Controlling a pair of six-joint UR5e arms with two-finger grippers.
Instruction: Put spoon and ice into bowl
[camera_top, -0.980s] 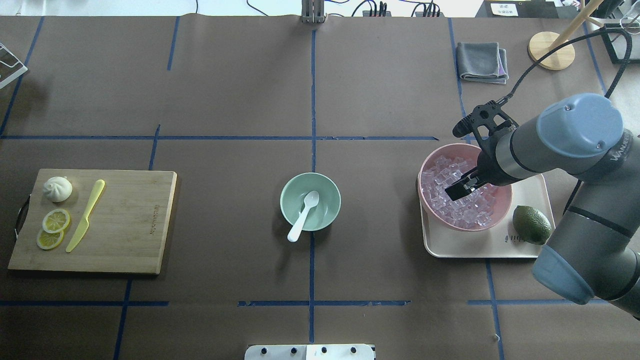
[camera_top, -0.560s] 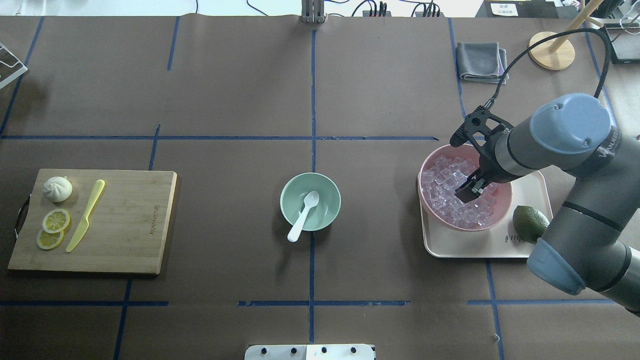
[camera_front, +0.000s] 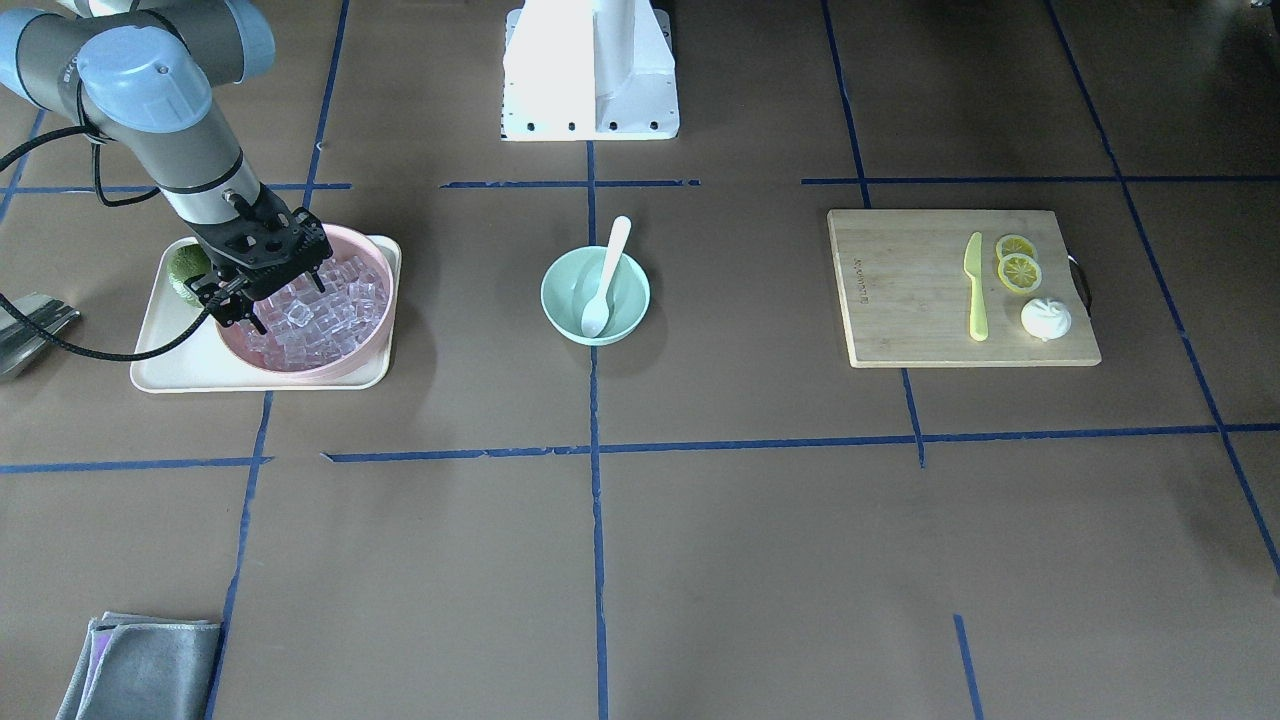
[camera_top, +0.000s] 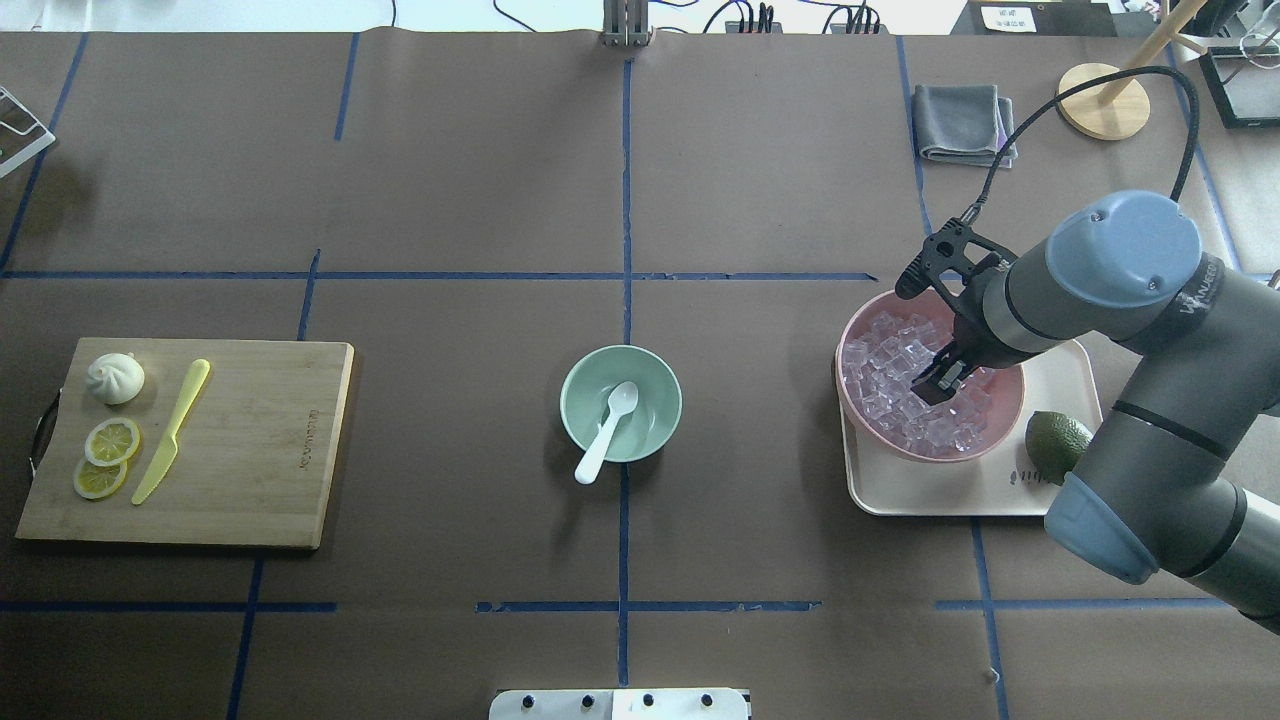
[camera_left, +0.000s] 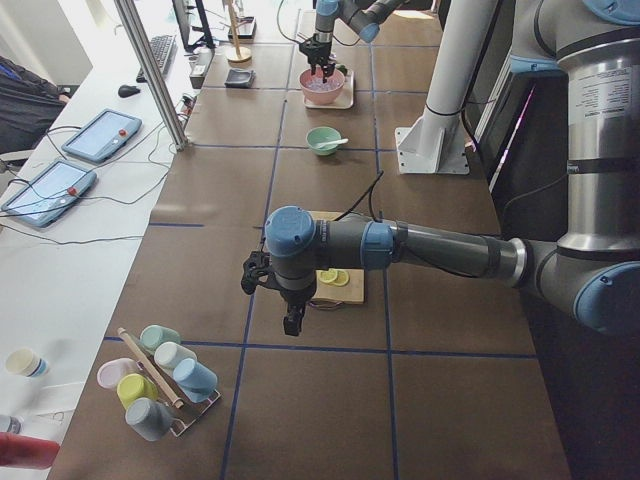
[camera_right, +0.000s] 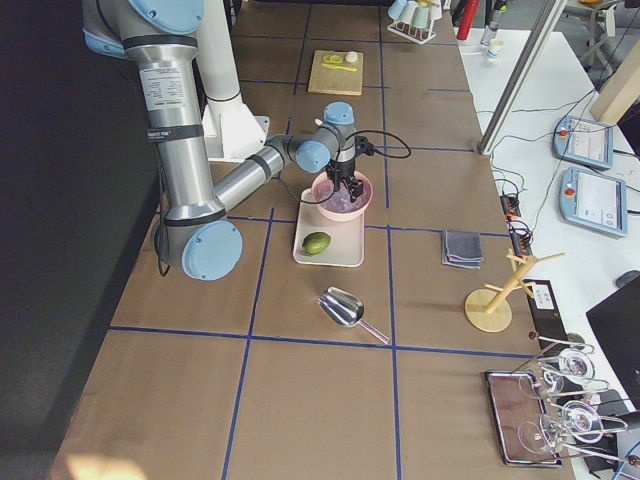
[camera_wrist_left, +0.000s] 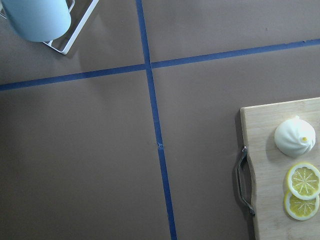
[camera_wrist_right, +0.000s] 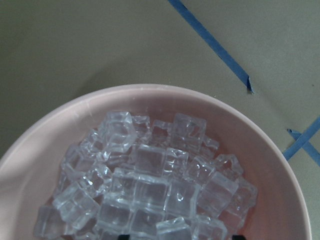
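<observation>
So, the spoon (camera_top: 607, 430) is already parked in the bowl (camera_top: 578, 385), dead centre of the overhead view. Its scoop is sat inside and its handle is propped over the lower-left rim, with the end poking out past it. The ice (camera_wrist_right: 150, 190) is heaped in the pink bowl (camera_top: 1008, 410) over on the right of that view. That bowl is carried on a cream tray (camera_top: 950, 497), with a lime (camera_top: 1050, 435) tucked at its lower right.

The right gripper (camera_top: 938, 383) is dipped into the heap, among the cubes. In the right wrist view only two dark tips are caught at the bottom edge, set wide apart, so the jaws are taken as released.

The left gripper (camera_left: 291, 322) is only shown in the exterior left view. It is hung low over the worktop (camera_left: 330, 400) near the cutting board (camera_top: 260, 450), and it cannot be told whether its jaws are released or clenched. On the board, at the left of the overhead view, a yellow-green knife (camera_top: 172, 432), two lemon slices (camera_top: 112, 440) and a white bun (camera_top: 115, 378) are laid out.
</observation>
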